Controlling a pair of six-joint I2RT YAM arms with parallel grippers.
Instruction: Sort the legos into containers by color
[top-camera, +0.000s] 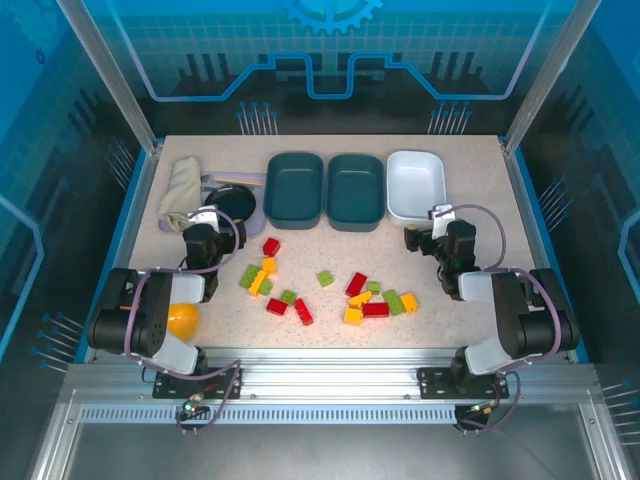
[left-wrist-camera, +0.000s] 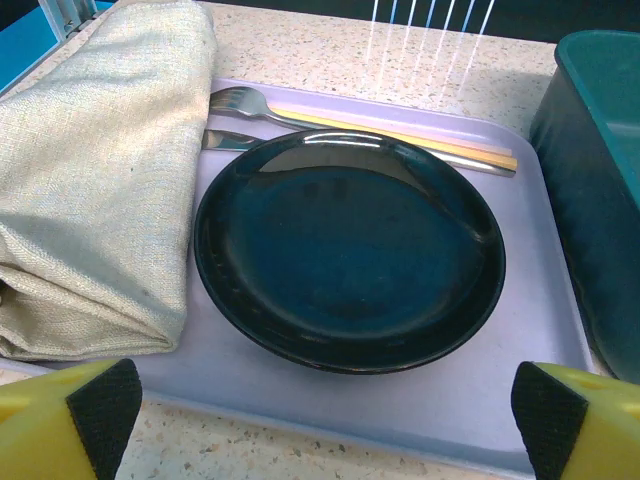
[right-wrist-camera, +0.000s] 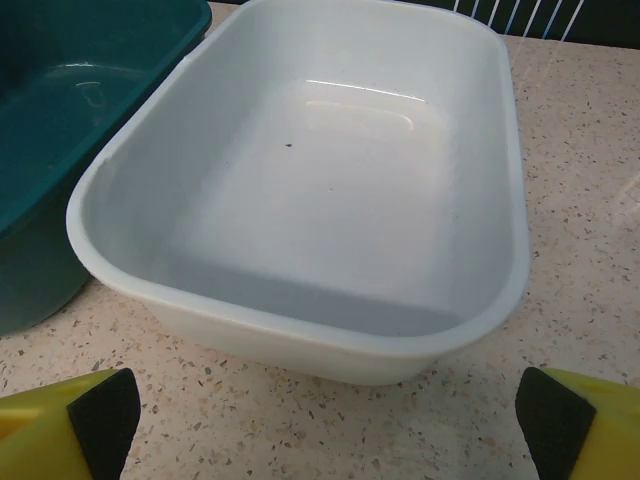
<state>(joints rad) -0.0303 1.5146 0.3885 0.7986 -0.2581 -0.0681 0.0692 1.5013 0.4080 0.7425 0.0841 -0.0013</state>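
While hovering over lilac tray (left-wrist-camera: 300, 405), L end effector (left-wrist-camera: 325, 415): spread wide open, nothing betw. yellow fingers (left-wrist-camera: 50, 425), pointed at black plate (left-wrist-camera: 345, 260).
R end effector (right-wrist-camera: 325, 415): also wide open, empty, just short of near rim of white tub (right-wrist-camera: 300, 200).
Legos (top-camera: 325, 278): red, green + yellow-orange, loose on speckled surface (top-camera: 330, 245), scattered mid-front betw. both arms; none in any tub.
Tubs: 3 in a row at back; L teal tub (top-camera: 294, 186) + R teal tub (top-camera: 355, 188) side by side, white tub just beside R teal one; all 3 bare inside.
Back L corner: lilac tray w/ black plate on it; fork (left-wrist-camera: 235, 100) + pale stick (left-wrist-camera: 400, 135) behind plate; folded beige cloth (left-wrist-camera: 90, 180) along tray's L side, touching plate rim.
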